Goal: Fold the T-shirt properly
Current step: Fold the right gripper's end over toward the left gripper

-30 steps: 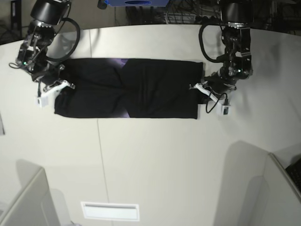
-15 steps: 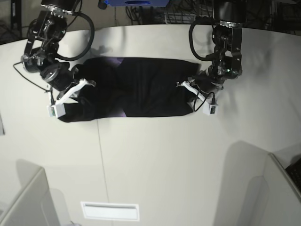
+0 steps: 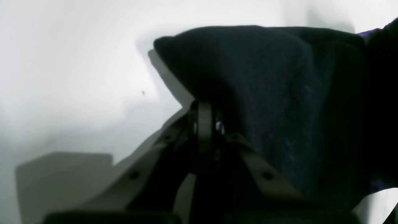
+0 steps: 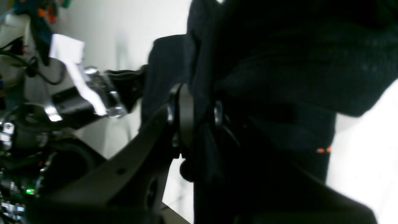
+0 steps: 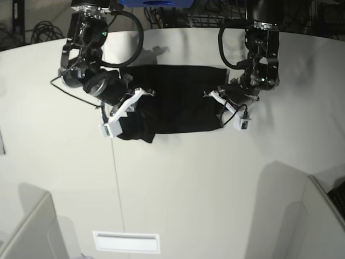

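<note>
I'm gripping the black T-shirt (image 5: 175,100) w/ both grippers on the pale table (image 5: 188,189). My right gripper (image 5: 125,109), on the base view's left, is clenching one end, cloth bunching under it. My left gripper (image 5: 229,108) is pinching the opposite edge; wrist view is showing fabric (image 3: 264,93) clamped btwn its jaws, draping over the gripper.

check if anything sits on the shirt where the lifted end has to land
Nothing visible does. The right tool holds one end of the T-shirt, the left tool the other, and the black cloth between them lies bare.
</note>
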`<action>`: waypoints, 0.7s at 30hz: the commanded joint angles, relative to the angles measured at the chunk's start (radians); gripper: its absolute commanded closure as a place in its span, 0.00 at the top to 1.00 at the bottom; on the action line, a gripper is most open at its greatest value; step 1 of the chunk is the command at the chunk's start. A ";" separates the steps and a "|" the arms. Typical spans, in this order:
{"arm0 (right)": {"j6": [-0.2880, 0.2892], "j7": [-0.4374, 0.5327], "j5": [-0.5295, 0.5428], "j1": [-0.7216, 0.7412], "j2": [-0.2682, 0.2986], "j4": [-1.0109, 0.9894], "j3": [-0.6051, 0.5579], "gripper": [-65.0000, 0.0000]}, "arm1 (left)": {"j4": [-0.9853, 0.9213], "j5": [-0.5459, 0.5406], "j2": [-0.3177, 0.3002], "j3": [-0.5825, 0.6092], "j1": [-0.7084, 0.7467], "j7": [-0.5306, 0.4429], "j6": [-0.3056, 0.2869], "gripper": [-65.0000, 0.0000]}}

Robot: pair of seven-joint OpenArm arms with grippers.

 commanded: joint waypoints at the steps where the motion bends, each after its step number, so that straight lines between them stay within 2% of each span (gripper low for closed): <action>1: -0.014 0.049 0.032 0.012 -0.001 0.021 -0.036 0.00 | 0.005 0.031 -0.021 -0.002 0.002 0.037 0.017 0.00; 4: -0.066 0.102 0.032 0.004 0.003 0.016 -0.125 0.00 | 0.005 0.031 -0.044 -0.004 0.008 0.037 0.017 0.00; 8: -0.089 0.141 0.027 0.004 0.000 0.013 -0.223 0.00 | 0.005 0.031 -0.056 -0.004 0.009 0.037 0.017 0.00; 10: -0.144 0.168 0.027 0.007 0.000 0.008 -0.258 0.00 | 0.005 0.031 -0.056 -0.004 0.011 0.037 0.017 0.00; 12: -0.175 0.198 0.032 0.010 0.005 -0.010 -0.289 0.00 | 0.005 0.031 -0.056 -0.004 0.011 0.037 0.017 0.00; 21: -0.181 0.274 0.030 0.024 0.000 -0.082 -0.320 0.00 | 0.011 0.030 -0.073 -0.004 0.011 0.037 0.017 0.00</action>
